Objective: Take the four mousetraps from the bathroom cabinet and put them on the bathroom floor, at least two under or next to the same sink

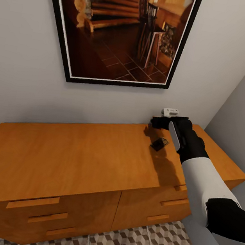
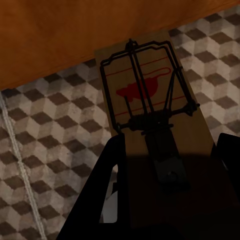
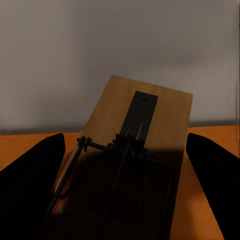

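Mousetrap (image 2: 150, 110) pinched in the left end effector (image 2: 170, 150), hanging over the cube-pattern bathroom floor (image 2: 50, 150) right by the foot of the cabinet (image 2: 60, 35). Long axis straight out along the fingers, wire end farthest away. Probably just needs lowering flat.

Second mousetrap (image 3: 150, 115) sitting between the fingers of the right end effector (image 3: 125, 140), up over the back right corner of the cabinet's surface (image 1: 74, 150), long axis pointing at the wall. Fingers straddling it, but can't tell if actually gripping or only around it.
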